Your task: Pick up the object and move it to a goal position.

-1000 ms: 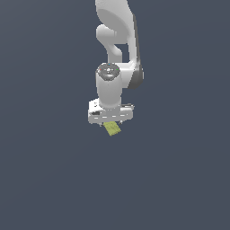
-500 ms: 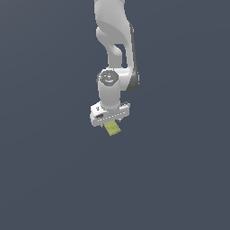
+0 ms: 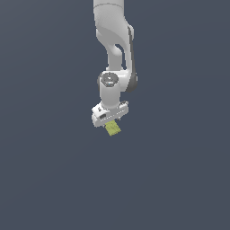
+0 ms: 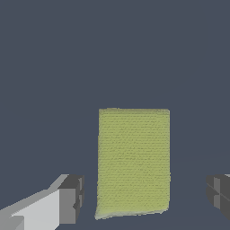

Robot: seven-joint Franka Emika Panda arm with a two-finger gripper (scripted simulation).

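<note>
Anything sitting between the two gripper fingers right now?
Yes: the yellow-green block lies between the fingers, with a gap on each side. The wrist view shows it.

The surroundings were a single flat field of dark slate blue-grey (image 3: 49, 179) that filled the exterior view from edge to edge. No seam, corner or horizon divided it, so floor and wall could not be told apart. The tone was even, only slightly lighter toward the lower part of that view, and the light was soft and diffuse, with no visible source. In the wrist view the same plain surface (image 4: 54, 58) lay behind everything, smooth, untextured and unmarked, with only a faint paler band low on one side
</note>
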